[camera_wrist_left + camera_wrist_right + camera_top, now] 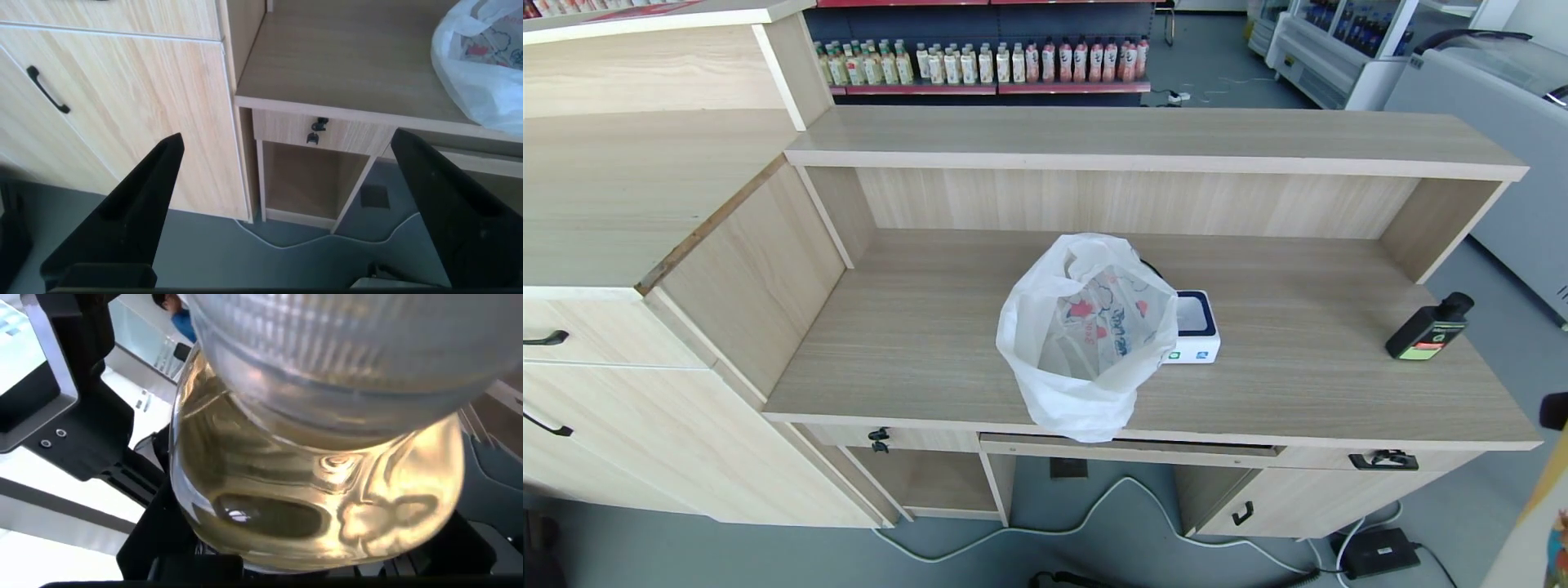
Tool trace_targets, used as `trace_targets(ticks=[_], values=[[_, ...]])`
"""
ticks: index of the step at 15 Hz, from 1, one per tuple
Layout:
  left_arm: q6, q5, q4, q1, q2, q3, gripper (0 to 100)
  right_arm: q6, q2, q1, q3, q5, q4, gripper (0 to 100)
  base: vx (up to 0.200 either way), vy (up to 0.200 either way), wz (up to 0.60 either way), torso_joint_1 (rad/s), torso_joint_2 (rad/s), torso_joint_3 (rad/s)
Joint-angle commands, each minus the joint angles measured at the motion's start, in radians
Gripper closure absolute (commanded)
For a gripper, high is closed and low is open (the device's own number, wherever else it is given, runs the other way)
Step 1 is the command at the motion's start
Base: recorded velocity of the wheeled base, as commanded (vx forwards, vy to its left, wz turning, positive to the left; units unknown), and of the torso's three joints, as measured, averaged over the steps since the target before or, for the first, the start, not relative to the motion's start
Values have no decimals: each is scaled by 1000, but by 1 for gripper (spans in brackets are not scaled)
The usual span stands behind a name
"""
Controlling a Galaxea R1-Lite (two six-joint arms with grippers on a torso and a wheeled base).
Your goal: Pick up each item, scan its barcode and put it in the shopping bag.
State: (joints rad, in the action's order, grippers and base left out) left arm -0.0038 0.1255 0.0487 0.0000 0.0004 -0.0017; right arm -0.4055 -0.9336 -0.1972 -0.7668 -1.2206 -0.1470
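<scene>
Two pincers. The left pincer [286,136] is spread wide open with nothing in it, low by the front left of the light wooden desk [915,343]. The right pincer [319,547] grips a clear plastic bottle of yellowish liquid [327,457]. A white printed plastic shopping bag [1029,327] stands open at the desk's front edge, touching a white box scanner [1196,327] on its right. A black bottle with a green label [1427,329] sits near the desk's right end.

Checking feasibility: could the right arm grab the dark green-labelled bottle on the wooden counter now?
Probably not yet: its end effector holds a clear bottle of yellowish liquid, though the dark green-labelled bottle sits unobstructed on the wooden counter.
</scene>
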Motion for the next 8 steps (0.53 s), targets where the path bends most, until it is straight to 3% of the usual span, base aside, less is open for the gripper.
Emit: trace_targets(ticks=[1, 8], values=[[-1, 0, 0, 0, 0, 0, 0, 4, -10, -1, 0, 0, 0, 100, 0, 0, 0, 0, 0, 0], [-1, 0, 0, 0, 0, 0, 0, 48, -25, -4, 34, 27, 0, 100, 0, 0, 0, 0, 0, 0]])
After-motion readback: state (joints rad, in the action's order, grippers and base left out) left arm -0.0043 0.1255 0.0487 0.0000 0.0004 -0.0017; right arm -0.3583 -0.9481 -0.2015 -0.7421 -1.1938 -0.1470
